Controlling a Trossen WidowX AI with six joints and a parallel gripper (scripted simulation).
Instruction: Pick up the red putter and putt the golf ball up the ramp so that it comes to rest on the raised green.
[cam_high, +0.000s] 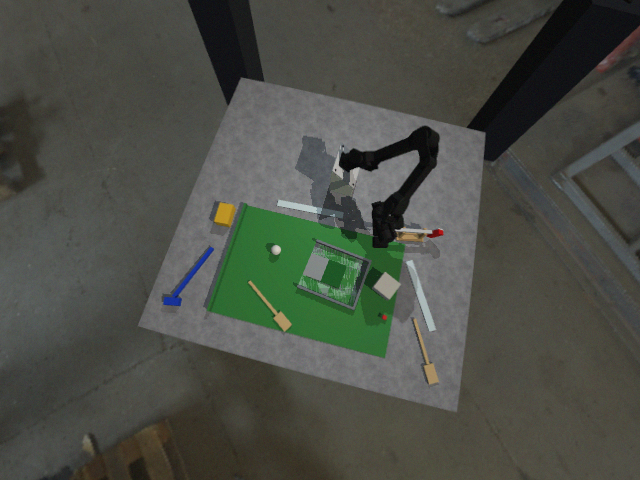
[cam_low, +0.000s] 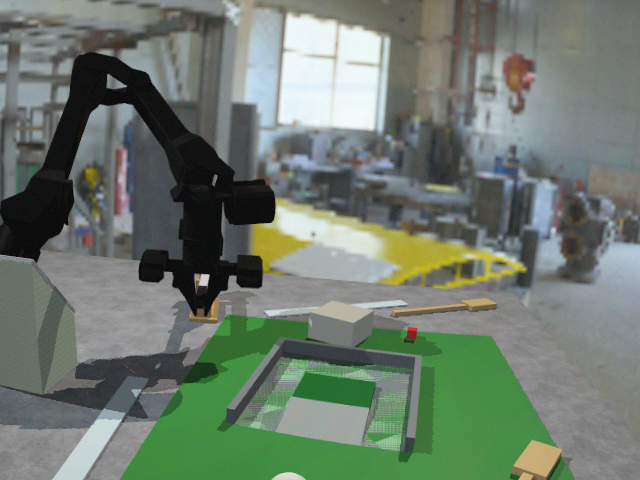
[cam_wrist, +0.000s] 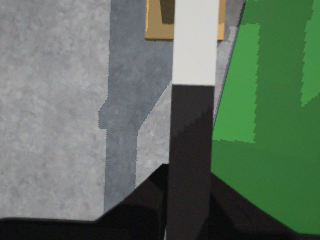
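Spreading across the grey table (cam_high: 268, 129), the green mat (cam_high: 248, 289) carries the walled raised green (cam_high: 334, 275) near its middle, with the golf ball (cam_high: 275, 249) well apart on the mat. Just off the mat's edge, the black arm's gripper (cam_low: 202, 298) is clamped narrow on the red putter (cam_high: 418, 233), which rests on its small wooden stand (cam_low: 204, 314).
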